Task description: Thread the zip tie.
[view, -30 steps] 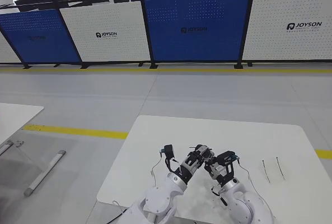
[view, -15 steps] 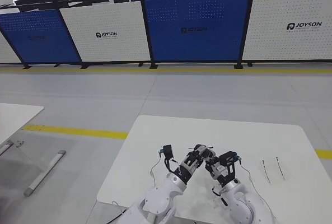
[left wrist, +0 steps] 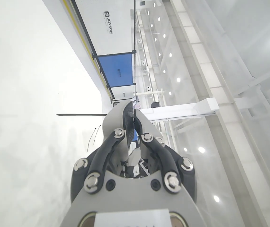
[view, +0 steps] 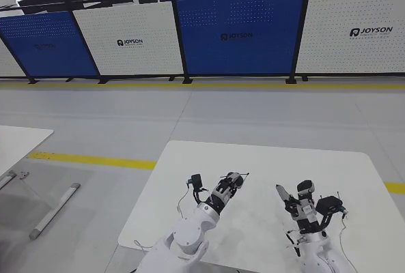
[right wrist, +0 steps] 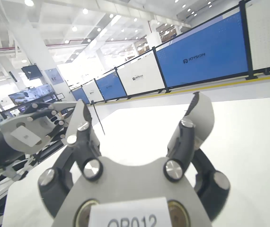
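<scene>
Left end effector [left wrist: 133,112] pinches thin black zip tie [left wrist: 81,114].

Locate the logo with wordmark [view: 238,36] printed on each blue or white partition panel [view: 130,61]. Locate the white label [right wrist: 129,211] at the base of the right gripper [right wrist: 139,99]; its dark characters are cut off.

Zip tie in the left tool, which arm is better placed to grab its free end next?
Probably right. The left tool is shut on the zip tie, whose end sticks out; the right tool is open, empty and facing it.
</scene>
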`<action>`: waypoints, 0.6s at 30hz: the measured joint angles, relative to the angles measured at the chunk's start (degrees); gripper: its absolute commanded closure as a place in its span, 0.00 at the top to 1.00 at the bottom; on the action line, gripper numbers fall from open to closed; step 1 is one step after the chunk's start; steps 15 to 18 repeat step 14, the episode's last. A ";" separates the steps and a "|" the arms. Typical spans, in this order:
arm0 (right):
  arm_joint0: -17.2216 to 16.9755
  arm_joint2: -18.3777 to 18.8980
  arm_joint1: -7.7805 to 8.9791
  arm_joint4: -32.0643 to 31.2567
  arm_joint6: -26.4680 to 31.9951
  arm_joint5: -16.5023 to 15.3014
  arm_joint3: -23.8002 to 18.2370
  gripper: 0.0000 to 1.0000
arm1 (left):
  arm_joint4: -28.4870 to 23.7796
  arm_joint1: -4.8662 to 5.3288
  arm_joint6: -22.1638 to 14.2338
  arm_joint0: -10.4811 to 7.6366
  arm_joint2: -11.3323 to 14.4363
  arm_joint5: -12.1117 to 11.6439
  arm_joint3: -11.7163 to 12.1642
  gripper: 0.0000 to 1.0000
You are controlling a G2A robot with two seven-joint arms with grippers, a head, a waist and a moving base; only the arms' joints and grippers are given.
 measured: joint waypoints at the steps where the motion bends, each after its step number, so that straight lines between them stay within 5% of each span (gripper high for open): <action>1: -0.96 0.83 0.35 0.41 -0.85 0.00 -0.90 1.00 | -0.56 0.01 -0.46 -0.24 -0.18 0.32 0.60 0.00; 6: -6.57 5.32 2.34 3.61 -6.67 0.00 -4.93 1.00 | -1.38 -0.14 -0.47 -1.50 -0.11 0.10 3.34 0.00; 18: -6.52 5.32 2.35 3.58 -6.60 0.00 -4.90 1.00 | -0.69 -0.56 0.07 -2.84 1.76 -0.43 5.26 0.00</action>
